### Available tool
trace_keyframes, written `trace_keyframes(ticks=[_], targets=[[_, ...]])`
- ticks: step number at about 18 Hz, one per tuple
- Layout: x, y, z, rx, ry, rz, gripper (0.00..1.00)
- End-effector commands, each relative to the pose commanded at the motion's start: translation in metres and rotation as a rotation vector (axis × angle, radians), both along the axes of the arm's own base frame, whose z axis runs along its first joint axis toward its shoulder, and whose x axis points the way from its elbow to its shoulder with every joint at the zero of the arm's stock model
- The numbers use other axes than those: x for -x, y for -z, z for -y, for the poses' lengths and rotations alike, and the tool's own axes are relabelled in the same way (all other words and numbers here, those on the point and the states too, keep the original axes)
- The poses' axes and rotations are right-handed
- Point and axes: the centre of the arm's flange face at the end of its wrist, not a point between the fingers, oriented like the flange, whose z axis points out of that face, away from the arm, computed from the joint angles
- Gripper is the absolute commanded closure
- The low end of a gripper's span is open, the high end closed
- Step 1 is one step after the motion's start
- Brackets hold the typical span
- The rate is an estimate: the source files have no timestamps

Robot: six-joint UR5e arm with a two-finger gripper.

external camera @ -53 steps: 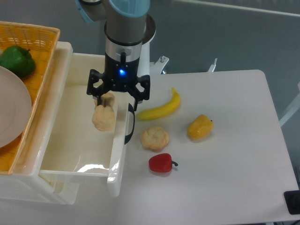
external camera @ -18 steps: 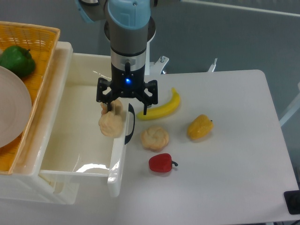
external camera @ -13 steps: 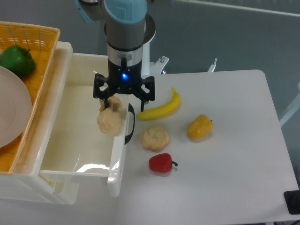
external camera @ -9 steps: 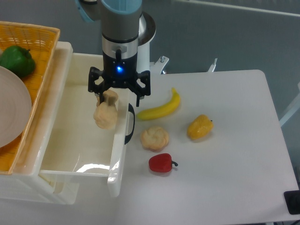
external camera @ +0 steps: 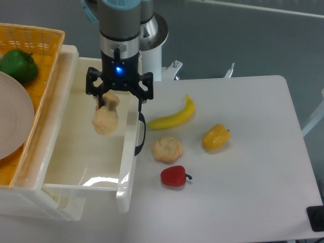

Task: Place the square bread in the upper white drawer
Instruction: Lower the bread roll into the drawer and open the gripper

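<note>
The square bread (external camera: 105, 120) is a pale beige lumpy piece. It hangs from my gripper (external camera: 108, 104), which is shut on its upper end. It is held in the air over the open upper white drawer (external camera: 76, 167), inside the drawer's right wall. The drawer is pulled out to the right, with its curved black handle (external camera: 139, 134) on the right side. The drawer's floor below the bread looks bare.
An orange woven basket (external camera: 43, 45) with a green pepper (external camera: 18, 66) and a white plate (external camera: 12, 121) sits on top at the left. On the table lie a banana (external camera: 174, 116), a round lobed bun (external camera: 167, 149), a yellow pepper (external camera: 215, 137) and a red pepper (external camera: 174, 176).
My gripper has carried the bread slightly to the left, over the drawer's inside. The grip has not changed.
</note>
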Motion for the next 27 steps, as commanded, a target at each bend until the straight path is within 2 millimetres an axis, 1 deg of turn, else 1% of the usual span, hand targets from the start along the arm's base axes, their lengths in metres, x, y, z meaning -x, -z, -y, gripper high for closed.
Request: trace_keyframes(ticks=[2, 3, 6, 8, 11, 12, 15, 17, 21, 24, 25, 26, 27], targets=[[-0.01, 0.017, 0.003, 0.054, 0.011, 0.026, 0.0], [-0.013, 0.017, 0.002, 0.057, 0.017, 0.023, 0.0], [-0.012, 0.028, 0.0, 0.075, 0.018, 0.034, 0.0], [-0.008, 0.034, -0.002, 0.082, 0.017, 0.04, 0.0], [-0.004, 0.033, -0.001, 0.084, 0.015, 0.032, 0.0], [0.0, 0.03, 0.001, 0.079, 0.009, 0.028, 0.0], [0.013, 0.036, 0.003, 0.104, 0.01, 0.008, 0.0], [0.019, 0.036, 0.007, 0.112, -0.003, 0.0, 0.0], [0.021, 0.037, 0.009, 0.117, 0.001, 0.004, 0.0], [0.023, 0.028, 0.01, 0.103, -0.001, -0.01, 0.0], [0.024, 0.028, 0.01, 0.106, 0.0, -0.012, 0.0], [0.027, 0.029, 0.011, 0.11, -0.005, -0.016, 0.0], [0.038, 0.026, 0.018, 0.106, -0.03, -0.023, 0.0]])
